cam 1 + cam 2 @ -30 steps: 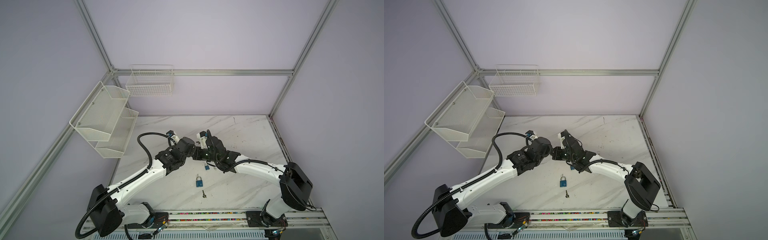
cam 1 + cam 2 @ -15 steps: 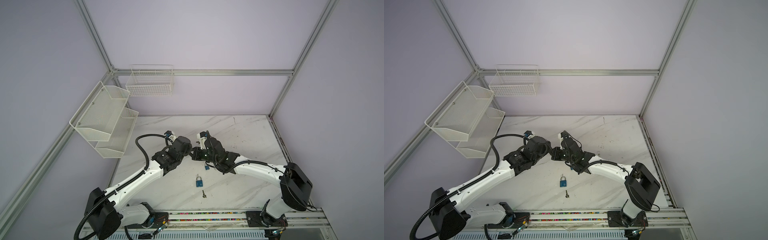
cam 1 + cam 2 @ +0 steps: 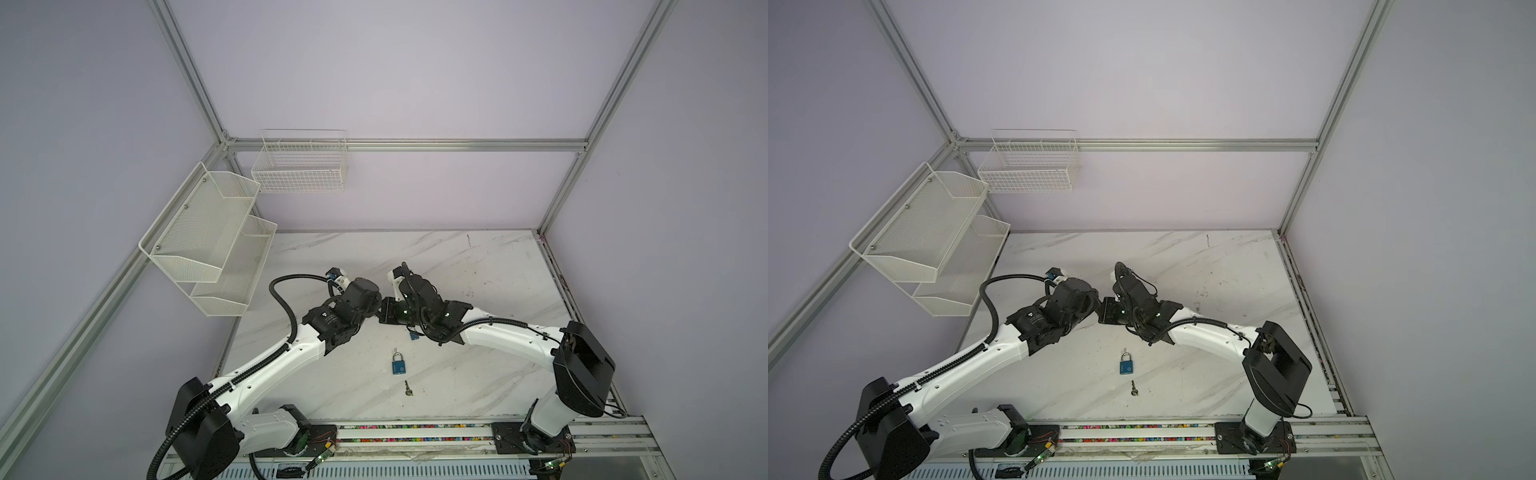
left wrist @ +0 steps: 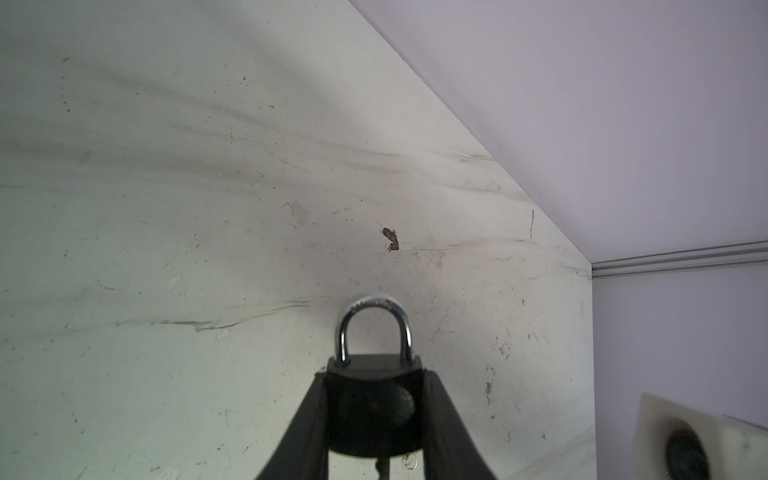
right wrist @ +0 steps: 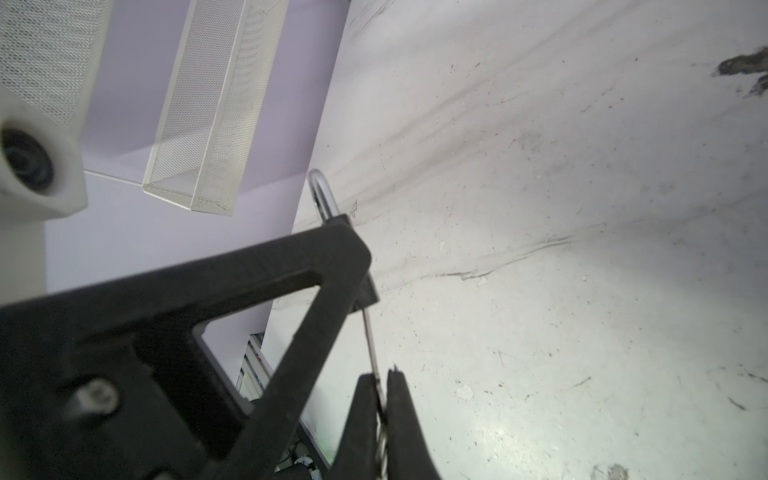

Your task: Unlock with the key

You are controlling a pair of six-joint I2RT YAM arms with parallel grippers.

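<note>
Black padlock with silver shackle (image 4: 370, 399): left gripper (image 4: 376, 379) is clamping its sides, bracing it; right gripper (image 5: 380, 383), closed, is pinching thin metal key (image 5: 370, 336) for turning

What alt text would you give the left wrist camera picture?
A dark padlock with a closed silver shackle is clamped between the black jaws of the left gripper. Behind it lie a scuffed white marble-patterned tabletop and a pale lilac wall.
</note>
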